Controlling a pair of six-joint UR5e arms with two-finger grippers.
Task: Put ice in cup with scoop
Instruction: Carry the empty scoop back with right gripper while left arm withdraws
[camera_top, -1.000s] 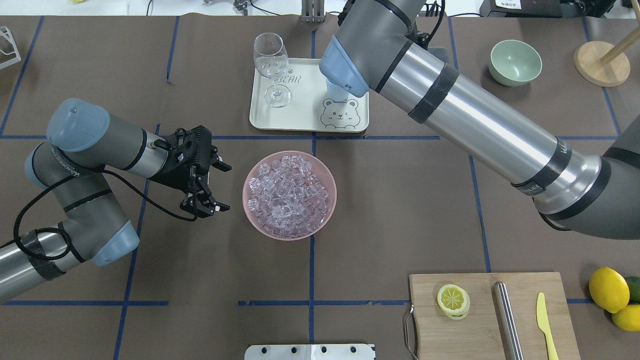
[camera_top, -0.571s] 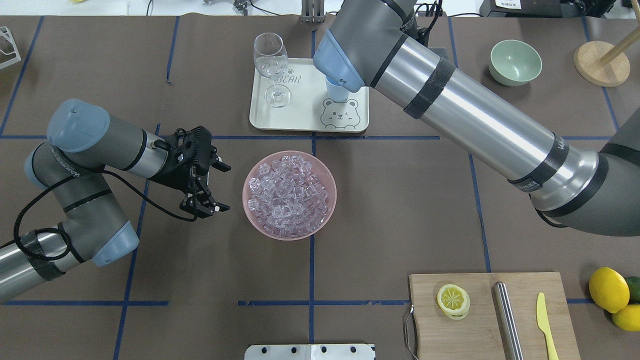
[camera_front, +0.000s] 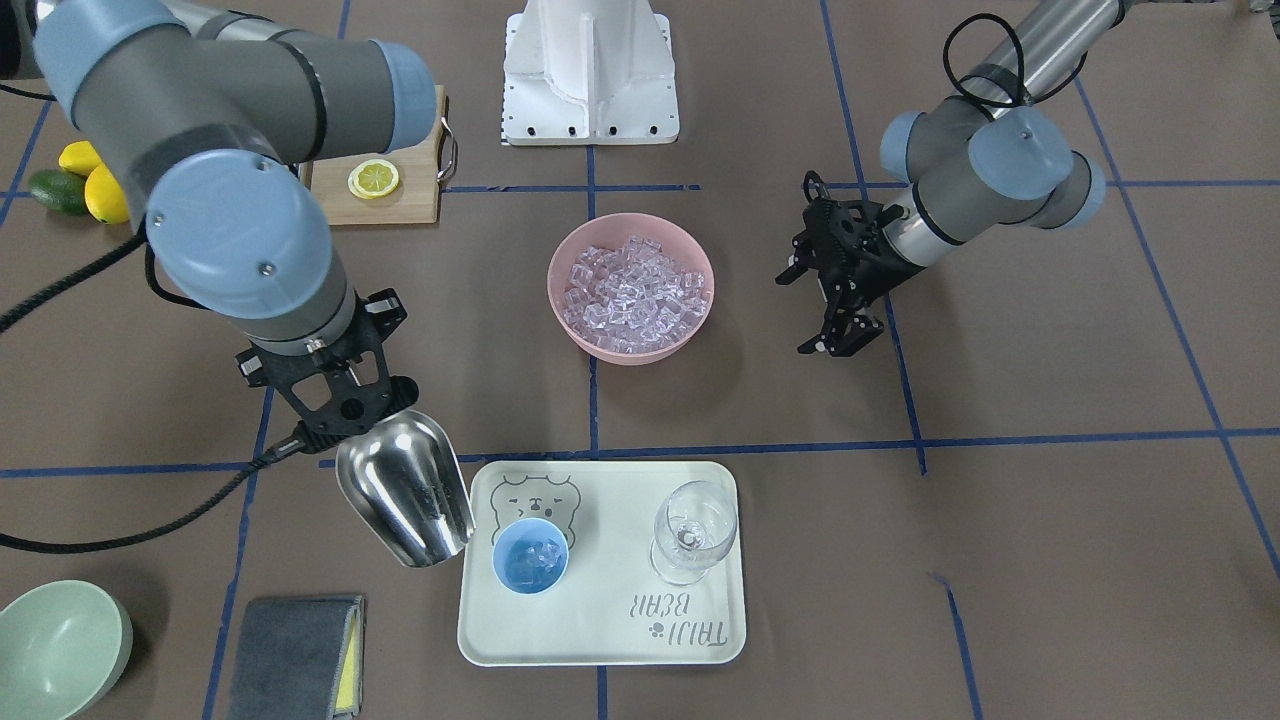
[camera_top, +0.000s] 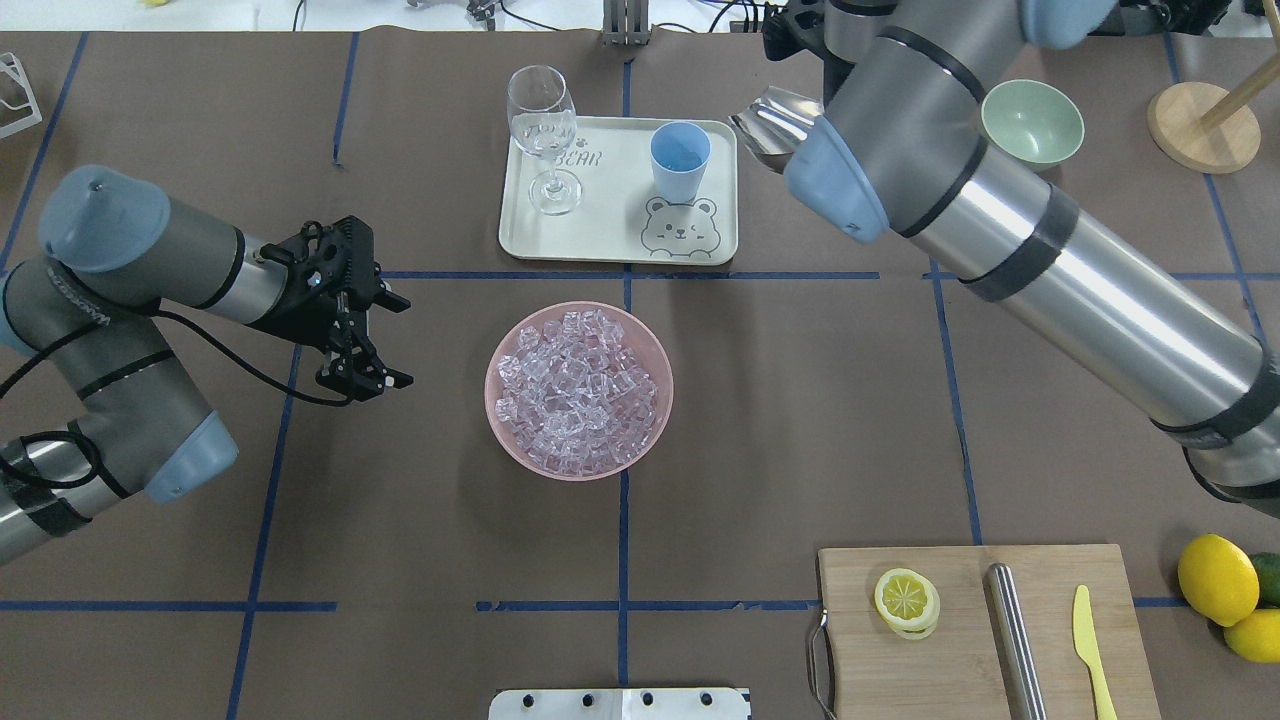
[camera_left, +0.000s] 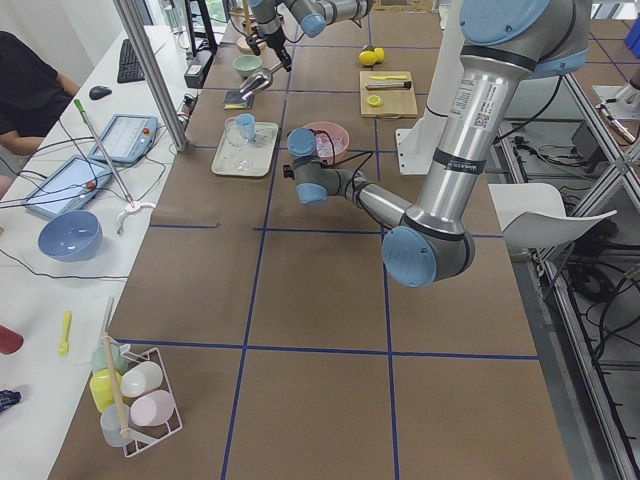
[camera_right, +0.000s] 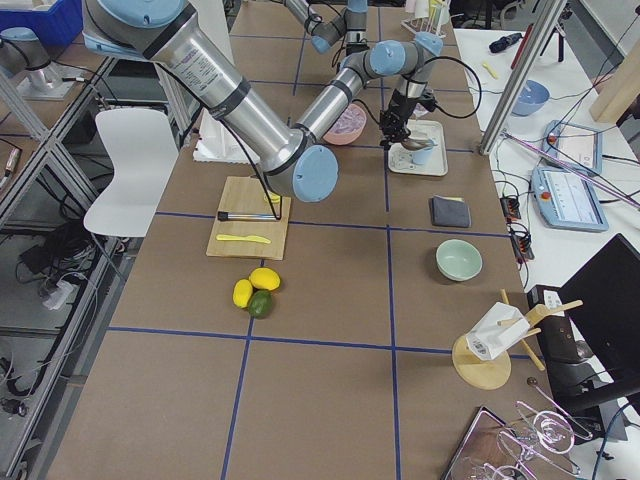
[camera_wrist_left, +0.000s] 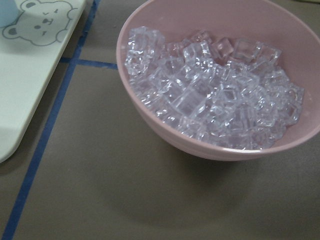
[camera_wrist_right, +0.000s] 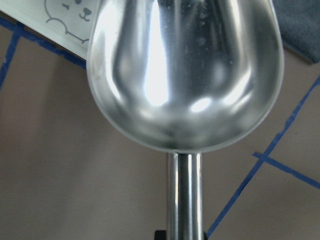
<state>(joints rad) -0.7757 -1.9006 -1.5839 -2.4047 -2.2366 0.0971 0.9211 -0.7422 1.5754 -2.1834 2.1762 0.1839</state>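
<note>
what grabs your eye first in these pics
The pink bowl heaped with ice sits mid-table. Beside the tray, the right gripper holds the shiny, empty scoop, next to the blue cup, which has a few cubes in it.

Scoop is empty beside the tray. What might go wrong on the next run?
1. The scoop hangs close beside the cup, which stands loose on the tray; a swing back toward the bowl could tip it.
2. The ice is piled close to the pink bowl rim, so digging in may spill cubes.
3. The wine glass stands near the pouring path.
</note>
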